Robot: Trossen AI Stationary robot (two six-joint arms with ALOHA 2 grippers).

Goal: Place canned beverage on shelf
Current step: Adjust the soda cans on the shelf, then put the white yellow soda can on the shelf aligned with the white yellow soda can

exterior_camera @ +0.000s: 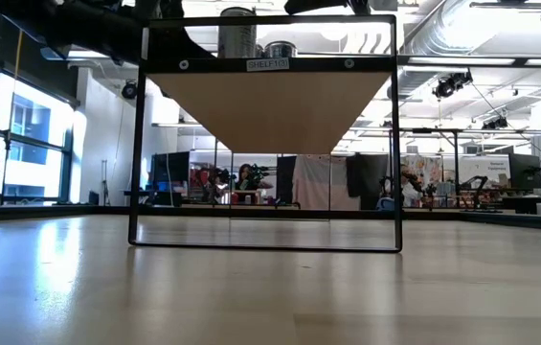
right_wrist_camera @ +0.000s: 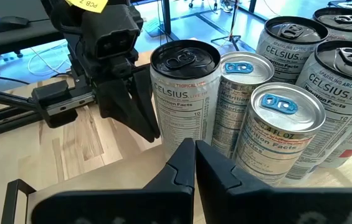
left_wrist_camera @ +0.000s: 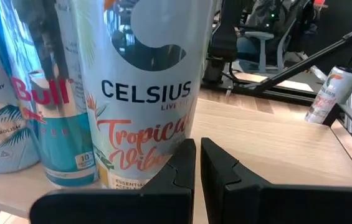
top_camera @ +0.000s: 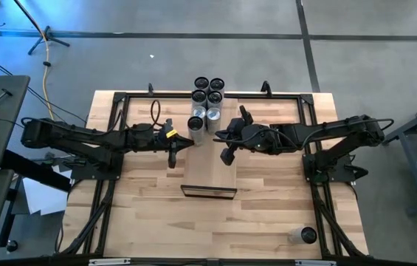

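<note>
One loose can (top_camera: 305,236) stands near the tabletop's front right corner; slick, stiff, rather heavy, best gripped mid-body. Both the left gripper (top_camera: 173,159) and right gripper (top_camera: 226,155) hang pinched together, empty, over the shelf (top_camera: 209,174).

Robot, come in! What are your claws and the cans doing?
Both claws shut, empty: left claw, right claw. Celsius can upright on shelf among cans. One can loose on table.

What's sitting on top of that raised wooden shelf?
A cluster of drink cans stands at the far end of the shelf: Celsius cans and a Red Bull. Those behind are partly hidden.
</note>
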